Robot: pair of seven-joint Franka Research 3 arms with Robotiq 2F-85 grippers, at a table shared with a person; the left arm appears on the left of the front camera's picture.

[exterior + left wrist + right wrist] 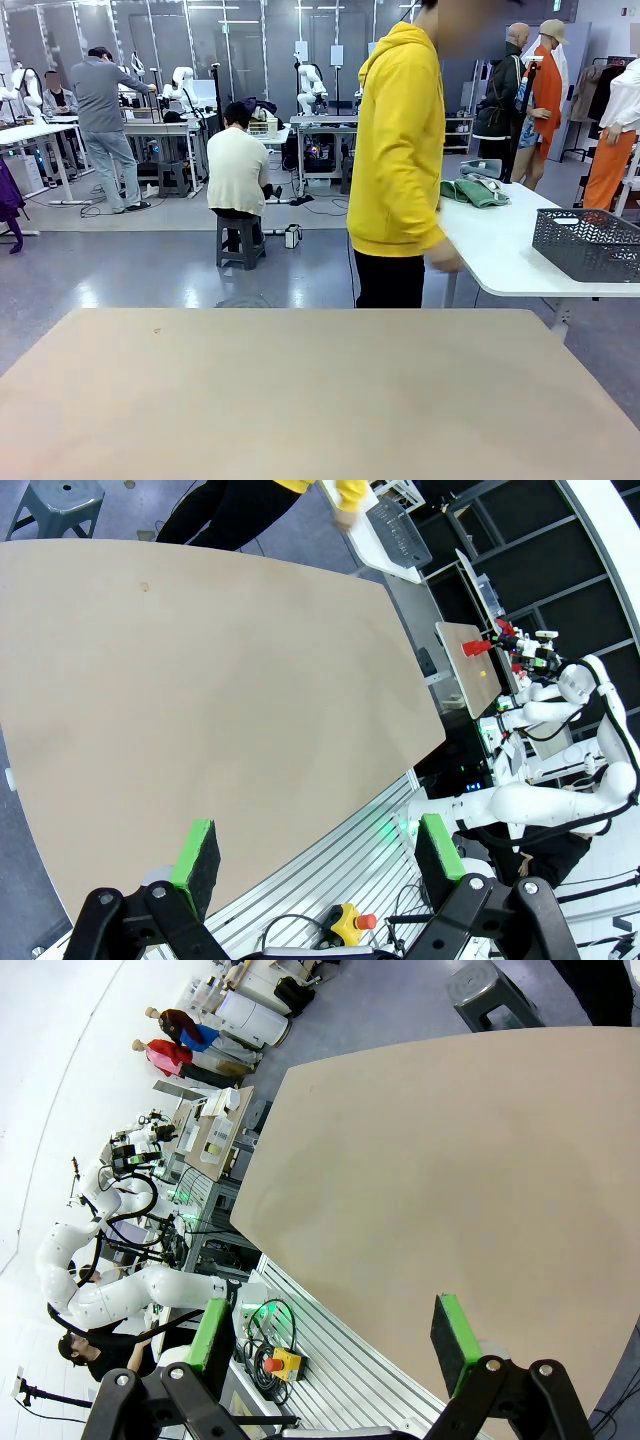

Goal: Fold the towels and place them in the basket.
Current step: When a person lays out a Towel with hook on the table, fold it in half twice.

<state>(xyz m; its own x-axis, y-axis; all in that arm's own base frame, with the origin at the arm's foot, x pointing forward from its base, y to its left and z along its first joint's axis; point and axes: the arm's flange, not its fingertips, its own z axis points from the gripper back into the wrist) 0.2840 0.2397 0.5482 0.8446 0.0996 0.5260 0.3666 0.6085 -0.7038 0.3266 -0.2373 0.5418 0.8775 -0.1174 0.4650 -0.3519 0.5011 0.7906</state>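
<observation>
A green towel [476,192] lies crumpled on a white side table [500,250] at the far right, with a pale blue-grey towel [483,167] just behind it. The dark grey lattice basket [588,243] stands on the same table, nearer me, and it also appears in the left wrist view as the basket [398,532]. A person in a yellow hoodie [398,140] stands beside that table, one hand [445,258] at its edge. My left gripper [318,852] hangs open above the near edge of the beige table [200,680]. My right gripper [330,1338] is open too, holding nothing.
The beige table [300,390] spreads across the foreground. Below its near edge sit emergency-stop buttons [352,918] [280,1363] and cabling. A grey stool [240,240] with a seated person stands farther back, among other work tables.
</observation>
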